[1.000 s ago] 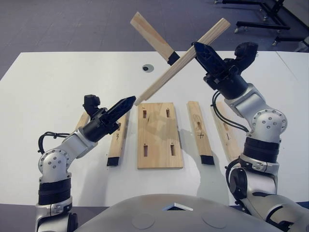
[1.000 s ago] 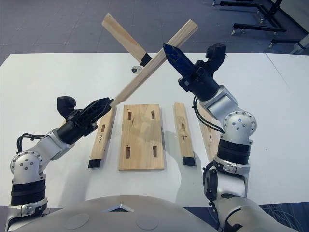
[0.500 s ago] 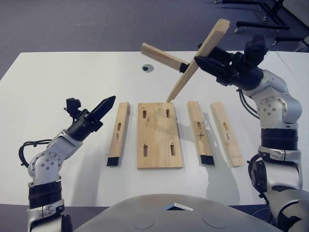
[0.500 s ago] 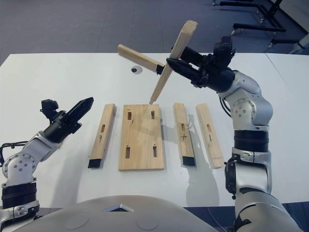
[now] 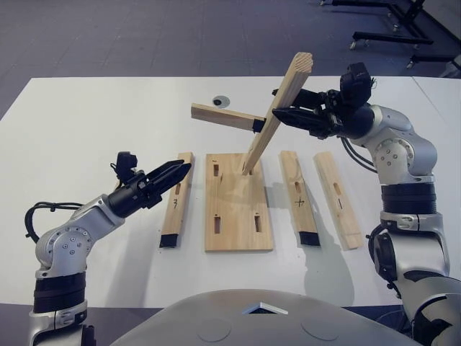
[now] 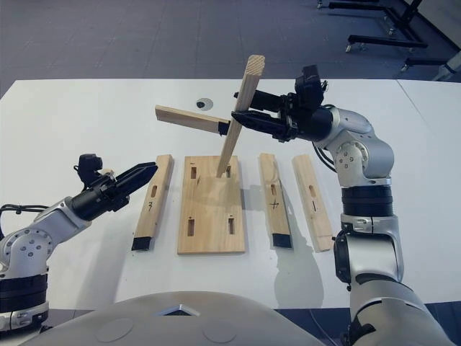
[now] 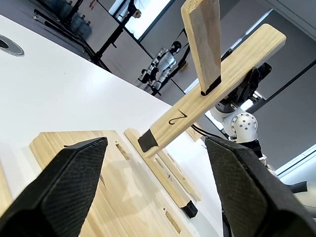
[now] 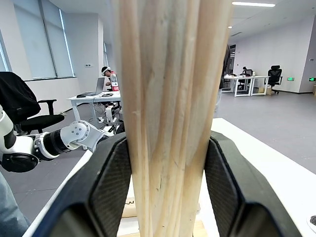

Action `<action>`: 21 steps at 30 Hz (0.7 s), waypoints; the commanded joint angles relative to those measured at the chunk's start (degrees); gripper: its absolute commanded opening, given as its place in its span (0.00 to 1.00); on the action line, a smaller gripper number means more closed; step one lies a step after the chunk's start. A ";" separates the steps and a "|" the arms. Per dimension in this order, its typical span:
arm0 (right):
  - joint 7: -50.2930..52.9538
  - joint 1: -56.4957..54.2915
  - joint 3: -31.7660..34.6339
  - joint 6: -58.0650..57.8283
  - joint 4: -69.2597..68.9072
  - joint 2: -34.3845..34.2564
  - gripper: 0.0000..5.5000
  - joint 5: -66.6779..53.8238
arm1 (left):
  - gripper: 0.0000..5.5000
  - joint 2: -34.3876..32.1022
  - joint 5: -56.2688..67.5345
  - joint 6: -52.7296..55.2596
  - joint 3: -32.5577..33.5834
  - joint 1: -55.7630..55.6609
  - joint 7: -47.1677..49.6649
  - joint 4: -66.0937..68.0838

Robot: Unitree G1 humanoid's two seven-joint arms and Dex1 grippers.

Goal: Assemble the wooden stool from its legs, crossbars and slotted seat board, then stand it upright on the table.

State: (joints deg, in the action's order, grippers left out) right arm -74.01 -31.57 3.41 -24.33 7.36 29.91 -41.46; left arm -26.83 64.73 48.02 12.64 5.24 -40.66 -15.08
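– Two pieces are off the table, then?
– Yes. The right gripper (image 5: 282, 104) is clamped on a long pale wooden leg (image 5: 295, 72) that stands tilted. A shorter pale wooden crossbar (image 5: 220, 117) sticks out of it toward the robot's left.
– Is that crossbar fully seated?
– Hard to say. A black band at its end covers the joint.
– And the leg's lower end?
– It hangs in the air above the flat, slotted wooden seat board (image 5: 234, 209), which lies on the white table (image 5: 86, 122).
– The other arm?
– The left gripper (image 5: 184, 170) hangs low, its fingers (image 7: 74, 187) spread apart with nothing between them. From the head views its tips overlap the far end of a loose wooden leg (image 5: 175, 213) lying left of the board, and contact cannot be judged.
– Anything else?
– Two more wooden legs (image 5: 297, 194) lie flat to the right of the board, side by side and close together.
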 commanded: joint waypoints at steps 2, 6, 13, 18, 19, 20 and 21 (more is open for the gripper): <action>-0.37 1.71 -0.89 6.97 0.11 -2.02 0.38 4.41 | 0.66 -0.70 -0.86 0.81 -0.22 -1.65 0.17 -0.02; 1.92 3.40 -1.25 14.92 1.30 -6.74 0.38 7.69 | 0.66 0.64 -2.54 -0.28 -2.06 -2.55 0.16 -0.35; -8.26 -7.48 -2.80 34.87 24.02 -5.25 0.38 17.05 | 0.66 5.83 -7.10 -4.86 -6.16 -5.44 -1.08 1.71; -10.69 -16.37 -0.89 39.61 37.14 -4.04 0.38 18.68 | 0.66 6.87 -8.39 -6.41 -6.30 -6.33 -3.29 3.65; -11.16 -17.89 -0.35 38.96 38.97 -4.05 0.38 18.29 | 0.66 7.20 -8.86 -6.83 -6.58 -6.34 -3.47 4.12; -11.80 -19.13 0.04 38.29 40.40 -3.98 0.38 18.05 | 0.66 7.56 -9.23 -7.26 -6.79 -6.36 -3.70 4.60; -12.68 -20.20 0.46 37.05 41.48 -4.00 0.38 17.61 | 0.66 7.92 -9.48 -7.64 -6.82 -6.39 -3.94 4.99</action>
State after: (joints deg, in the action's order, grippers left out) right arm -85.27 -48.43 2.85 14.24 47.22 25.74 -22.96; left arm -19.17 56.22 41.15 6.28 -0.79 -44.35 -10.78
